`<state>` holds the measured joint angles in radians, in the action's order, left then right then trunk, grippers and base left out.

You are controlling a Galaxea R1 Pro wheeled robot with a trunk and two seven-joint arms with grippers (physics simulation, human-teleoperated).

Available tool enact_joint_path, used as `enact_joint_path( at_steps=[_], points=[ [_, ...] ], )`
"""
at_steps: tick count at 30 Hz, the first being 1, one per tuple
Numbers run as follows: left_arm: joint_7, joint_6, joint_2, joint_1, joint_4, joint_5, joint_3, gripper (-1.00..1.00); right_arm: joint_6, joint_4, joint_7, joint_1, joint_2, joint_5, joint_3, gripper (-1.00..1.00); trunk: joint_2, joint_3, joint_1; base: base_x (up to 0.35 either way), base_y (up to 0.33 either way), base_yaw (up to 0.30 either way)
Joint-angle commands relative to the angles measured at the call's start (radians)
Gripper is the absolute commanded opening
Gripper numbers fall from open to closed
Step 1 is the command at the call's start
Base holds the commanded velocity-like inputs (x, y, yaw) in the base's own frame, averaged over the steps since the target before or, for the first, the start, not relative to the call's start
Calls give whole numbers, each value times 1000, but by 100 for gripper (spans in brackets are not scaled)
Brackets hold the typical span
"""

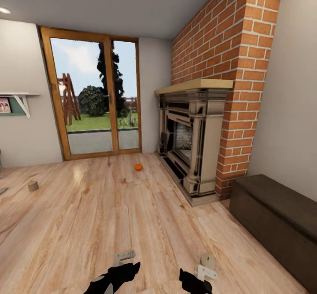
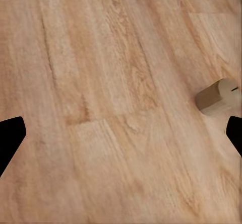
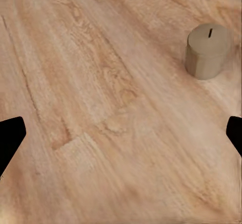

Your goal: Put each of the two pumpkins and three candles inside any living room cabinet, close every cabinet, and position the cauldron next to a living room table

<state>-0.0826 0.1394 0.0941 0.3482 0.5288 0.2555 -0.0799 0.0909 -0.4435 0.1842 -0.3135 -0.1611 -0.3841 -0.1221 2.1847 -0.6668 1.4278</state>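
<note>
Open floor ahead, both pincers released.
I see a pumpkin near the fireplace base, candle upright below my right pincer, cabinet along the right wall.

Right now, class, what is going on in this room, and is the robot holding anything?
The robot stands on the wooden floor facing a fireplace and a glass door. Both grippers, left and right, hang open and empty. One pumpkin lies on the floor near the fireplace. A candle stands by the right gripper, and another sits far left. The dark cabinet is shut.
</note>
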Motion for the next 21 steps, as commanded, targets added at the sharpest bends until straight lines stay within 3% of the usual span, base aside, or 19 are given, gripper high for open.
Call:
enact_joint_path(
  at_steps=[1,6,8,16,21],
  points=[
    [0,5,0,0,2,7,-2,100,5,1,6,-1,7,-34,-8,100,1,-1,0,0,0,-278],
    [0,5,0,0,2,6,-3,100,4,6,5,-1,34,-198,-9,100,1,0,0,0,0,-278],
    [0,5,0,0,2,6,-3,100,4,10,5,-1,41,-238,-10,100,1,1,0,0,0,-278],
    [0,5,0,0,2,2,-3,100,2,17,7,-1,52,-298,-9,100,1,-3,0,0,0,-251],
    [0,5,0,0,2,3,-3,100,-5,20,10,-1,76,-345,-8,100,1,-11,0,0,0,-110]
  ],
)
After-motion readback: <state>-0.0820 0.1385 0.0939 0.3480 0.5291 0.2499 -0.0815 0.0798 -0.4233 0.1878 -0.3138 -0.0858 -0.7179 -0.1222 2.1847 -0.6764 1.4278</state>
